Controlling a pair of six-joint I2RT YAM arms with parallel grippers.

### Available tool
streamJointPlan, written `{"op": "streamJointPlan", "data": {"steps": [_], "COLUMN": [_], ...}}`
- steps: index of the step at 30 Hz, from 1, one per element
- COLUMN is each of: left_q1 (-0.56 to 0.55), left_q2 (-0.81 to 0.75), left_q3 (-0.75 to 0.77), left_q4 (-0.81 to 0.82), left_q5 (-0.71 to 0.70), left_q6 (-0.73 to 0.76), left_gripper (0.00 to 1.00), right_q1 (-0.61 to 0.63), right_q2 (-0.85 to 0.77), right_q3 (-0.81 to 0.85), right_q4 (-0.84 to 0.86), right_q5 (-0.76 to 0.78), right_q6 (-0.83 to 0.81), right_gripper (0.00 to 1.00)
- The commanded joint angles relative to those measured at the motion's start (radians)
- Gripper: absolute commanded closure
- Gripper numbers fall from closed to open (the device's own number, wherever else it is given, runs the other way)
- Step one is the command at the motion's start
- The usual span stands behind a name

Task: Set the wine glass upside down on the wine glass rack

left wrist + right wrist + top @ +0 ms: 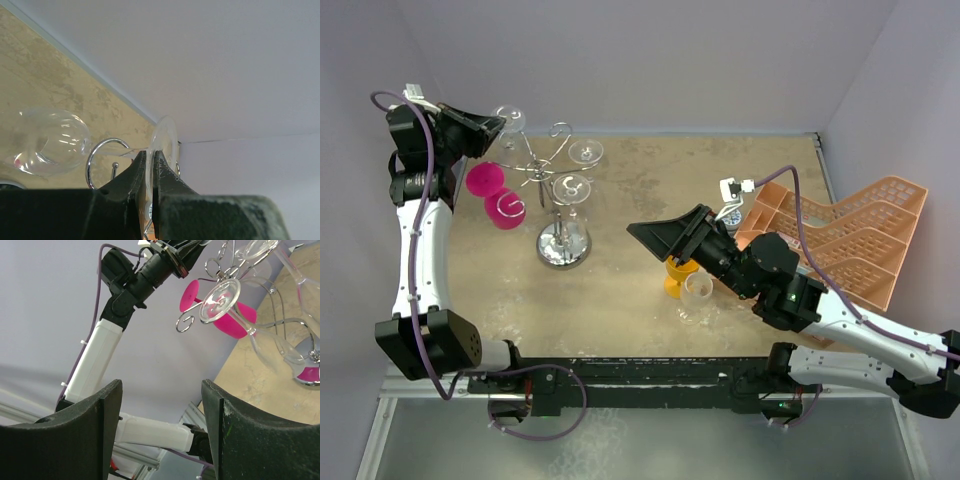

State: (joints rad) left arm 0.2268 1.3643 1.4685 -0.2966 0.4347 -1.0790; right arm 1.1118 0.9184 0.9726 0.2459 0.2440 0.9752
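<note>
left jaws: closed on the thin foot of the wine glass [164, 134], which shows edge-on between them.
wine glass: held off the worktop [650, 180] at the rack's far-left side, close to the back wall. Its clear bowl lies beside a chrome scroll [102, 156]. Whether it touches the rack I cannot tell.
rack [563, 246]: upright on its round base, left of the worktop's middle. Two hung glasses [572, 188] of clear glass sit foot-up in the scrolls. One pink glass is at its left side.
right jaws: wide apart with nothing between them, over the middle of the worktop, facing the rack.
orange glass [677, 276]: on the worktop under the right arm, just beside a loose clear glass [698, 291].
crate [850, 235]: peach, at the right edge.
</note>
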Motion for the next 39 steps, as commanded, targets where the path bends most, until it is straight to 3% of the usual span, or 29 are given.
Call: {"op": "streamJointPlan", "data": {"steps": [1,29,39], "left_q1": [0.003,0.032,0.034], "left_q2": [-0.001,-0.017,-0.018], "left_q3": [0.066,0.114,0.118], "left_q4": [0.061,-0.159,-0.212], "left_q5": [-0.044,-0.063,-0.104], "left_q6": [0.026,0.209,0.259], "left_gripper": [1.00,1.00,0.91], "right_q1": [0.003,0.003,0.002], "right_q2": [0.002,-0.013,-0.011], "right_q3": [0.004,0.004,0.003], "right_q4": [0.060,0.039,0.031], "right_q5": [-0.003,0.012,0.015], "right_q6": [-0.010,0.006,0.013], "right_gripper": [0.34,0.35,0.35]}}
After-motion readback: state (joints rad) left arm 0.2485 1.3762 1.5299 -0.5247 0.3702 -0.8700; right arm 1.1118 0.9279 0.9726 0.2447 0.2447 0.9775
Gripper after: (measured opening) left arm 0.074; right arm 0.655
